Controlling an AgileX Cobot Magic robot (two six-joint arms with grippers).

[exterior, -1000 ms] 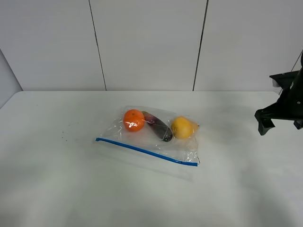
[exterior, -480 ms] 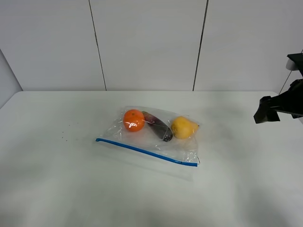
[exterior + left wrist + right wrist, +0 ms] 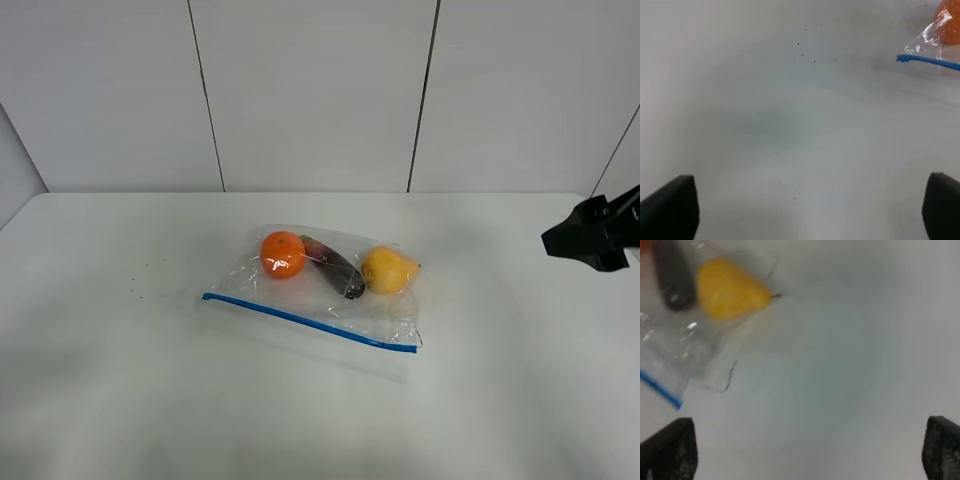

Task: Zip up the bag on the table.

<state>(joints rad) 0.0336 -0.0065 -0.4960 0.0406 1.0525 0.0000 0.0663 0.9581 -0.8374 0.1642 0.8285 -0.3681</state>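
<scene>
Right gripper (image 3: 598, 233) stands open and empty at my desk's (image 3: 120, 400) far right edge, left gripper (image 3: 810, 210) likewise spread wide, neither touching the bag (image 3: 330, 290), which lies flat mid-desk, its blue zipper strip (image 3: 305, 320) presented nearest, I judge, for pinching.

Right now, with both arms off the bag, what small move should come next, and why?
Probably keep drawing the right gripper up and away from the bag. Its jaws stand open at the table's right edge, well clear of the bag, which lies flat and untouched. The left gripper is also open over bare table, with one end of the blue zipper strip in its view.
</scene>
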